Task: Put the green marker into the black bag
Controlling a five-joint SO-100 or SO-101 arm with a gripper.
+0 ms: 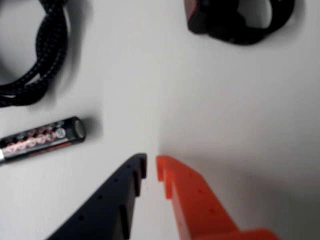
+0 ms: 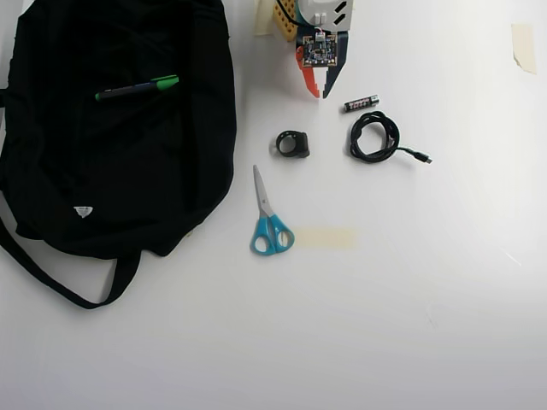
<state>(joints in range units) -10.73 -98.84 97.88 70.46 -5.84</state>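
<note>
The tabletop (image 2: 410, 307) under me is plain white and brightly lit, with a pale strip of tape (image 2: 326, 237) near its middle and another scrap of tape (image 2: 523, 46) at the far right edge in the overhead view. Nothing of the room beyond it shows.

My pincer (image 2: 318, 92) hangs over bare white surface at the top of the overhead view. In the wrist view its dark finger and orange finger (image 1: 192, 200) nearly meet at the tips, with only a thin gap between them, and there is nothing in that gap. It touches nothing.

The small black battery (image 2: 361, 102) lies just beside my pincer, and the coiled black cable (image 2: 374, 137) sits near it. A small black ring-shaped object (image 2: 293, 143) and blue-handled scissors (image 2: 269, 218) lie further out.

The green marker (image 2: 137, 88) lies on top of the black bag (image 2: 120, 171), which fills the left side of the overhead view, well apart from me.
</note>
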